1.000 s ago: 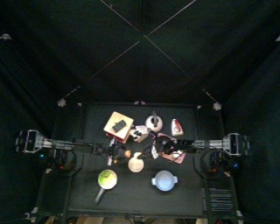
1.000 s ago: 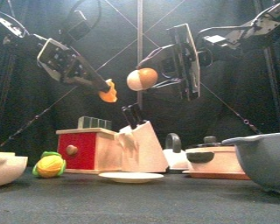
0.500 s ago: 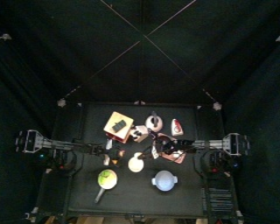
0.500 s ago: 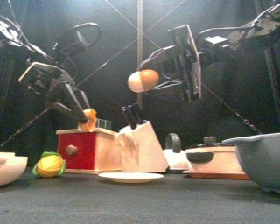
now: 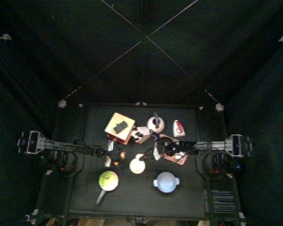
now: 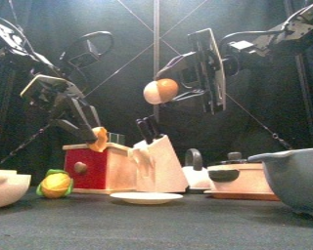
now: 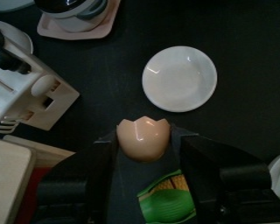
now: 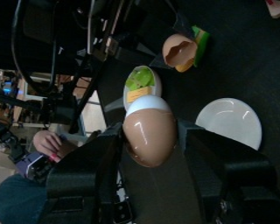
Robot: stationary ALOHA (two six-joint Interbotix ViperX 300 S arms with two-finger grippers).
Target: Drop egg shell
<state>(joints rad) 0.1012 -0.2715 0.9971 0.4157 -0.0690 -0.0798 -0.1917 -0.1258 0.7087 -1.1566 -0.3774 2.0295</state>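
My left gripper (image 7: 143, 162) is shut on a tan, jagged-edged half egg shell (image 7: 143, 140). In the front view the gripper (image 6: 94, 132) holds the shell (image 6: 101, 139) just above the red box (image 6: 97, 166), at the left. A white plate (image 7: 181, 77) lies on the table beyond it and also shows in the front view (image 6: 146, 197). My right gripper (image 8: 150, 166) is shut on a tan egg (image 8: 150, 136), held high above the table's middle in the front view (image 6: 159, 91).
A white knife block (image 6: 156, 161) stands beside the red box. A bowl with a green and yellow thing (image 6: 9, 186) is at the front left, and a grey bowl (image 6: 296, 176) at the front right. A pot on a pink tray (image 6: 238, 174) stands behind. A person (image 8: 43, 144) is beyond the curtains.
My left gripper has come down and to the left with the shell, from level with the egg to just above the red box. The right arm has not moved.
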